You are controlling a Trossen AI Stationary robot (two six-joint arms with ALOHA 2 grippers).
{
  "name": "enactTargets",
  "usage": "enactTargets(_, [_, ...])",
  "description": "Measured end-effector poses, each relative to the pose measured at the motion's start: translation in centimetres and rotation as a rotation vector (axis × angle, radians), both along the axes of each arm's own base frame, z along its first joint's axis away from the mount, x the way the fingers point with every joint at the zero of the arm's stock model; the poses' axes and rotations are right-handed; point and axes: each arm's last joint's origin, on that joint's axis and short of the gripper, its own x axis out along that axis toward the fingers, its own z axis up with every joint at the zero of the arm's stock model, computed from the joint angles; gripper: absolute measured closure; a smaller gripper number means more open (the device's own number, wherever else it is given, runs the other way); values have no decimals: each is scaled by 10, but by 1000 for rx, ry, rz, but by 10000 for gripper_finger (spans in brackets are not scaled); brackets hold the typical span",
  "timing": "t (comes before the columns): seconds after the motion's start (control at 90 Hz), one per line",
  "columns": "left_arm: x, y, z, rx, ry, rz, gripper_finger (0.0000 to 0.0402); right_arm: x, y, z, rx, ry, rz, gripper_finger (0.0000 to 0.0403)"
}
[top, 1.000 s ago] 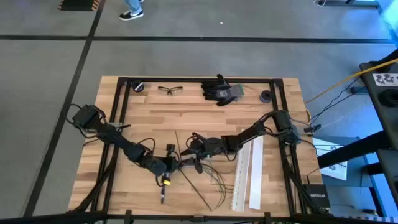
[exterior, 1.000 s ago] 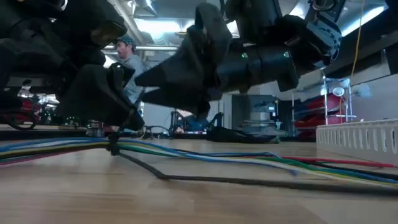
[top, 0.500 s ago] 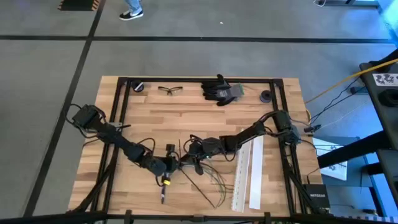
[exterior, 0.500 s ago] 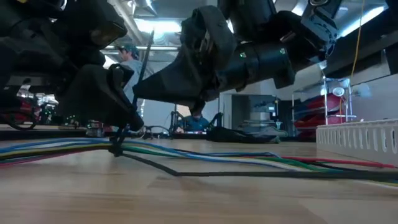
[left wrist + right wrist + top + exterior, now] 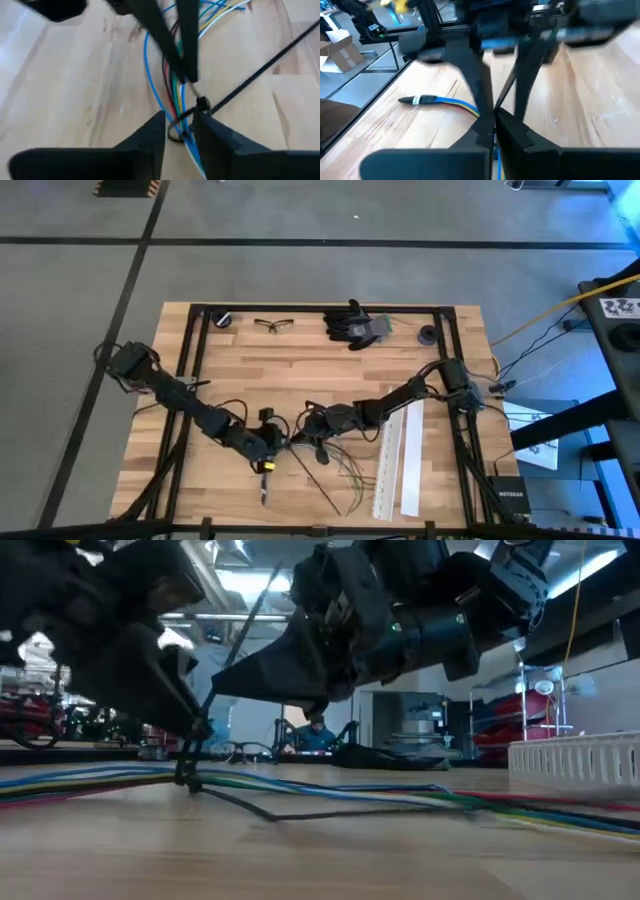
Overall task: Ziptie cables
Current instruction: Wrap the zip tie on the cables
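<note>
**Tie tail pulled up, loop closing on the bundle**

The left arm has swung its elbow outward toward the counter's left edge, and the zip tie (image 5: pixel 238 640) tail now slants steeply upward instead of lying flat. The cables (image 5: pixel 172 95) lie near the counter's front-middle, gathered where the two grippers meet. The left gripper (image 5: pixel 179 131) has its jaws narrowly apart astride the bundle at the tie's head. The right gripper (image 5: pixel 494 116) has its jaws pinched on the tail. By my reading, the loop is cinching; tightening remains.
</note>
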Motion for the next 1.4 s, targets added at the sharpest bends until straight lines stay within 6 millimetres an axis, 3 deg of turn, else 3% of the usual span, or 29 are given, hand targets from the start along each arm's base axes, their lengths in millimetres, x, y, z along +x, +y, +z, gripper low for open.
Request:
enactTargets(0.256, [-5, 4, 30, -32, -70, -2, 285, 0, 0, 0, 1, -1, 4, 403])
enactTargets(0.767, [15, 25, 39, -103, -187, 74, 292, 0, 0, 0, 2, 0, 6, 403])
enactTargets(0.889, [15, 25, 38, -67, -173, 28, 317, 0, 0, -1, 0, 8, 7, 403])
enactTargets(1.078, [15, 23, 38, -27, -163, -45, 392, -1, 0, -1, -2, 15, 7, 403])
enactTargets(1.233, [14, 22, 38, 125, -159, -101, 401, 0, 0, -1, 26, 24, -5, 403])
enactTargets(1.4, [16, 23, 44, 316, -159, -111, 401, 1, -4, -1, 194, 78, -86, 395])
